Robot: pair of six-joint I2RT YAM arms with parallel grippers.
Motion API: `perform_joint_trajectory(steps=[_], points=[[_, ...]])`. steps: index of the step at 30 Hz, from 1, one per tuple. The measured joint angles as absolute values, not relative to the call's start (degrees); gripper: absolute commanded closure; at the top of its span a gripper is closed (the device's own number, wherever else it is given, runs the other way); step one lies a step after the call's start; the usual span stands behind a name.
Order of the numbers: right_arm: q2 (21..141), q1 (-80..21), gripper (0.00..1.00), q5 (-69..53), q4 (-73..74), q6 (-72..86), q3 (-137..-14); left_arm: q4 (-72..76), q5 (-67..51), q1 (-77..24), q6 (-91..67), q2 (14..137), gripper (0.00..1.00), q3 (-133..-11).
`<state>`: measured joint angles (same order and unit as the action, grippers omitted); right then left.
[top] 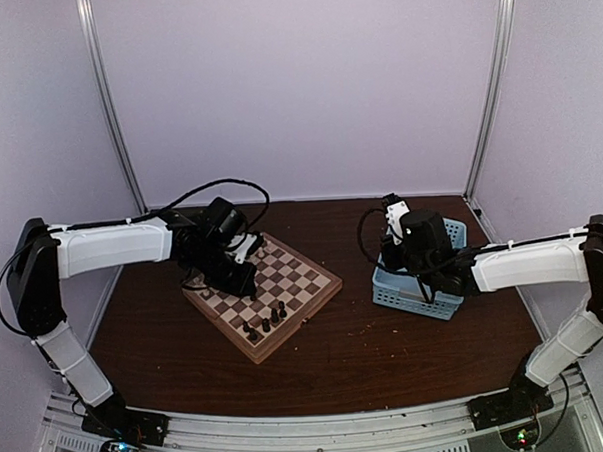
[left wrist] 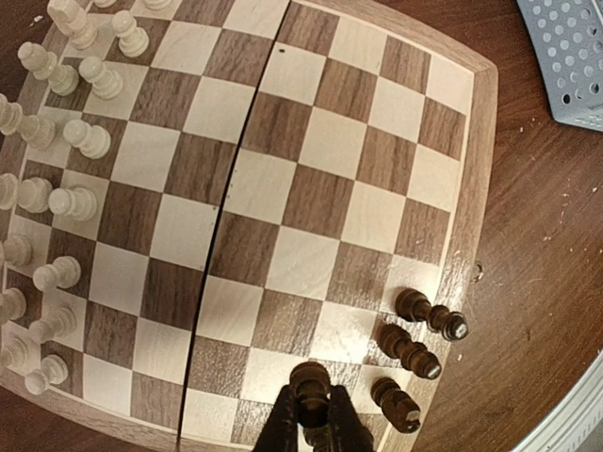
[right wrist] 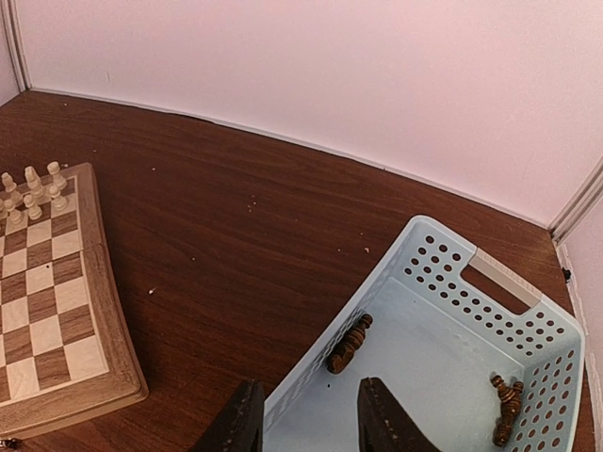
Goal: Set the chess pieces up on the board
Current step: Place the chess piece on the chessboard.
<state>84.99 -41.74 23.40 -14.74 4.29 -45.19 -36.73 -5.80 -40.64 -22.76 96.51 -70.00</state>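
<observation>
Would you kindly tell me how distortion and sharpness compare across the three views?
Left wrist view: the wide lens bows the board into curves, yet the cream pieces look crisp. Top view: coarse and soft, the dark pieces mere blobs. Right wrist view: even light, the blue basket sharp, the fingers near-black silhouettes.

White shells sheathe the left arm (top: 112,244) and right arm (top: 528,264) between black joints. Black cables (top: 229,181) loop off both. The left claw (left wrist: 312,420) and right claw (right wrist: 311,420) are black.
</observation>
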Motion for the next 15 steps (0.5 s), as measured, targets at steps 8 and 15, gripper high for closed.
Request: perform_joint_trajectory(steps=[8, 15], points=[[85.30, -41.74, 0.63, 23.40, -14.59, 4.25, -45.52, -34.72, -8.64, -40.58, -24.23, 96.53, 0.95, -67.00], [85.41, -41.74, 0.63, 23.40, -14.57, 4.25, -45.52, -33.82, -10.48, -40.58, -25.69, 96.53, 0.94, -64.97]])
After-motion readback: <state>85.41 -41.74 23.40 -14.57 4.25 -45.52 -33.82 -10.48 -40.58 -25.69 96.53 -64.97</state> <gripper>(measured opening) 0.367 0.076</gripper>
